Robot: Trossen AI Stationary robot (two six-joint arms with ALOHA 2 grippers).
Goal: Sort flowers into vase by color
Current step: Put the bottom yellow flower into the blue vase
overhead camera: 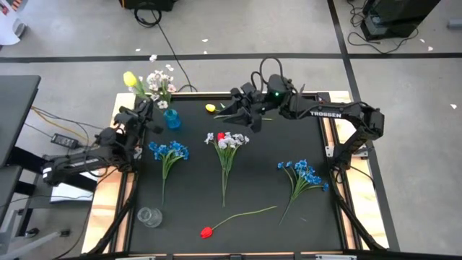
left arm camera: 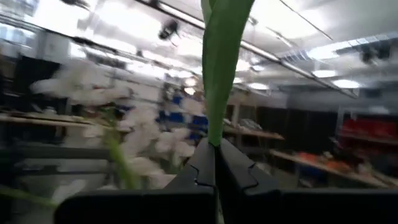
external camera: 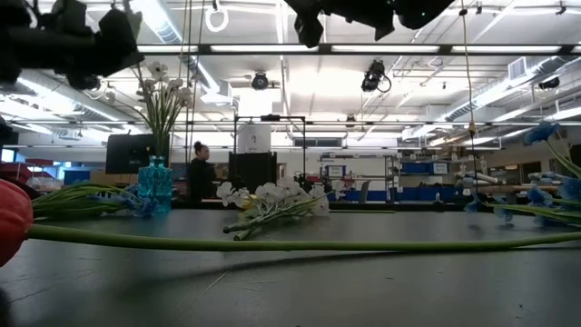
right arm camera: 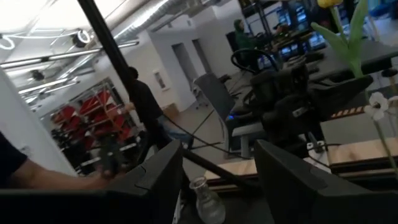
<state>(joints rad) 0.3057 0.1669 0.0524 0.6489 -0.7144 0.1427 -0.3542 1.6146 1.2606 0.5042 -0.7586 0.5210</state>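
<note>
Left gripper is clamped tight on the green stem of a yellow tulip, holding it raised at the table's far left corner. Just beside it stands a blue vase with a white spray already in it, the white blossoms crowding close to the held stem. Nearer the front edge from that gripper sits a clear glass vase, well apart.

Right gripper hangs with its fingers spread wide and nothing between them, over the far middle of the black table. A second yellow tulip lies just beside it. Below it lies a white bunch with a red bloom; blue sprays lie to either side, and a red tulip rests near the front edge.
</note>
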